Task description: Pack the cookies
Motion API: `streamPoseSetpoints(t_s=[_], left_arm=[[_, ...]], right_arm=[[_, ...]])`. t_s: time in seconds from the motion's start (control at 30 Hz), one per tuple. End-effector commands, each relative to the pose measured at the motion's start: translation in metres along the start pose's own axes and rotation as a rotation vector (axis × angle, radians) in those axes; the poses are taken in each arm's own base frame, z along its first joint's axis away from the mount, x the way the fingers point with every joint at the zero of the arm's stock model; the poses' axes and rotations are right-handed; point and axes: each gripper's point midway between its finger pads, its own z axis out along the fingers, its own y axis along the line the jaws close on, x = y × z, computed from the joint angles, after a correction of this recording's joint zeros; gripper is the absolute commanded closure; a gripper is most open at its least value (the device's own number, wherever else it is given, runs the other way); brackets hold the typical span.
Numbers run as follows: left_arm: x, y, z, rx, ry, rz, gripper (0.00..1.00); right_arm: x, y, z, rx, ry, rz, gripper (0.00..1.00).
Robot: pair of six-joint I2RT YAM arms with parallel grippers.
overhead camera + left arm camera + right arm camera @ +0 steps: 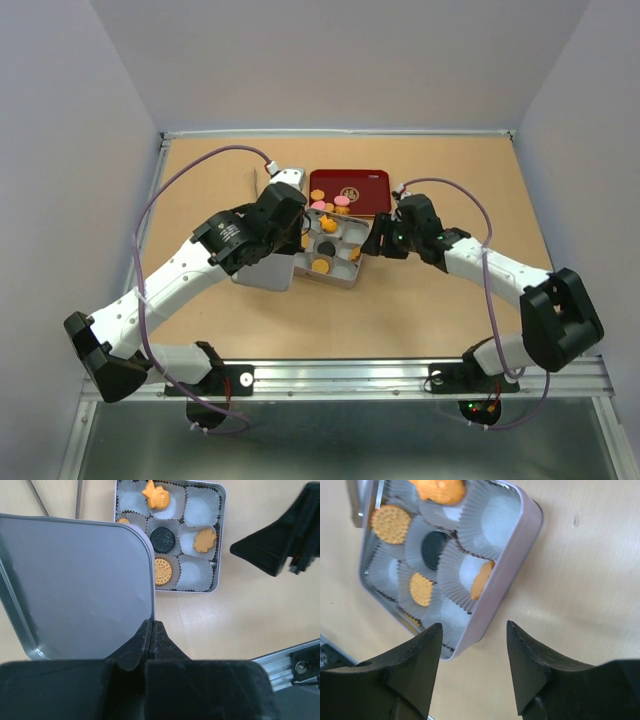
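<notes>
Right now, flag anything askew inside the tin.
One orange cookie leans on edge against its paper liner in a side compartment of the tin; the others look flat. Nothing else stands out. The left gripper pinches the lid by its edge.

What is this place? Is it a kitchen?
Probably a robot lab, not a kitchen: two arms bolted to a metal rail, plain white walls boxing in a wooden table, the left claw pinching a tin lid.

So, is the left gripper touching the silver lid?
Touching. In the left wrist view, the left gripper is pinched shut on the silver lid at its edge.
</notes>
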Motion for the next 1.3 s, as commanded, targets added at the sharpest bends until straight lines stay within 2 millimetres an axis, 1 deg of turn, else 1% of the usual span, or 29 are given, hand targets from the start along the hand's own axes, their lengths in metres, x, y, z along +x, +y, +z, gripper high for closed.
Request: streamPoseSetpoints(t_s=[0.0, 0.07, 0.13, 0.27, 0.37, 0.53, 0.63, 0.73, 0.9, 0.97, 1.03, 1.17, 1.2, 1.27], left_arm=[[-0.010, -0.005, -0.001, 0.023, -0.040, 0.001, 1.00], [-0.007, -0.004, 0.000, 0.021, -0.034, 0.005, 1.00], [-0.006, -0.004, 0.000, 0.025, -0.035, 0.001, 1.00], [-0.002, -0.003, 0.001, 0.022, -0.027, -0.002, 1.00], [0.000, -0.003, 0.004, 0.021, -0.022, -0.001, 1.00], [-0.002, -0.005, 0.005, 0.028, -0.025, 0.000, 1.00], [-0.005, -0.008, 0.005, 0.036, -0.027, 0.008, 1.00], [-0.010, -0.010, 0.001, 0.043, -0.033, 0.013, 1.00], [-0.014, -0.016, -0.004, 0.079, -0.037, 0.021, 1.00], [-0.014, -0.017, -0.004, 0.081, -0.040, 0.020, 1.00], [-0.014, -0.017, -0.004, 0.083, -0.037, 0.019, 1.00], [-0.012, -0.018, -0.005, 0.093, -0.034, 0.015, 1.00], [-0.012, -0.018, -0.005, 0.095, -0.033, 0.014, 1.00], [-0.012, -0.019, -0.006, 0.100, -0.035, 0.011, 1.00]], right_arm=[[0.008, 0.004, 0.017, -0.004, 0.041, 0.006, 0.46], [0.012, 0.006, 0.023, -0.004, 0.057, 0.008, 0.50], [0.013, 0.009, 0.028, -0.007, 0.061, 0.003, 0.52], [0.012, 0.012, 0.030, -0.013, 0.061, -0.007, 0.53], [0.013, 0.010, 0.032, -0.007, 0.064, -0.011, 0.53], [0.018, 0.004, 0.035, 0.012, 0.076, -0.015, 0.55], [0.025, -0.007, 0.041, 0.047, 0.094, -0.024, 0.58], [0.025, -0.017, 0.044, 0.088, 0.085, -0.040, 0.60], [0.014, -0.024, 0.042, 0.135, 0.037, -0.064, 0.60], [0.013, -0.026, 0.041, 0.146, 0.032, -0.068, 0.59], [0.008, -0.025, 0.039, 0.152, 0.014, -0.073, 0.59], [0.002, -0.028, 0.033, 0.182, -0.005, -0.085, 0.59], [-0.004, -0.030, 0.031, 0.204, -0.026, -0.092, 0.58], [-0.007, -0.031, 0.027, 0.214, -0.036, -0.099, 0.57]])
